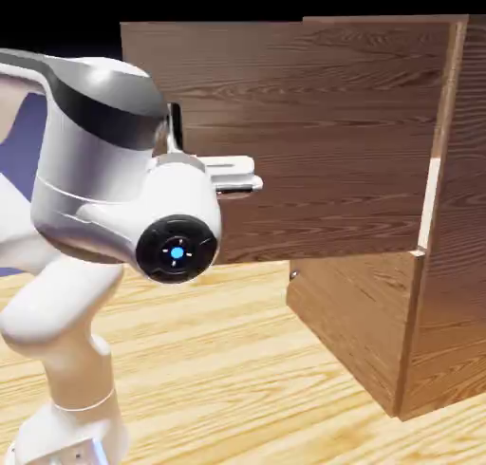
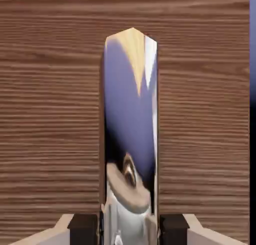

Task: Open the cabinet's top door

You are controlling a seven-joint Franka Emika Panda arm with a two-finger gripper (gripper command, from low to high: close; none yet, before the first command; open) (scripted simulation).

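exterior: bright, even, sharp; soft sheen on arm (image 1: 90,183); table (image 1: 237,359) lit warm; dark band along top edge | hand: sharp wood grain on door (image 2: 50,114); mirror-like handle (image 2: 131,119) reflects violet, with white glare streak | no blur, no edge distortion

Hidden in the exterior view behind the arm's (image 1: 104,178) bulky white wrist housing: the gripper's fingertips and most of the handle (image 1: 175,123), only a dark sliver showing at 10 o'clock. Cut off at the 3 o'clock edge: the cabinet (image 1: 456,292); its top edge clear against the darkness at 12 o'clock. Too small to make out: the lower panel's knob (image 1: 292,275). In the hand view, cropped at 6 o'clock: the fingers (image 2: 83,229) and the mirror-like handle's (image 2: 131,129) lower end. Filling the frame, edges mostly unseen: the top door (image 2: 50,114).
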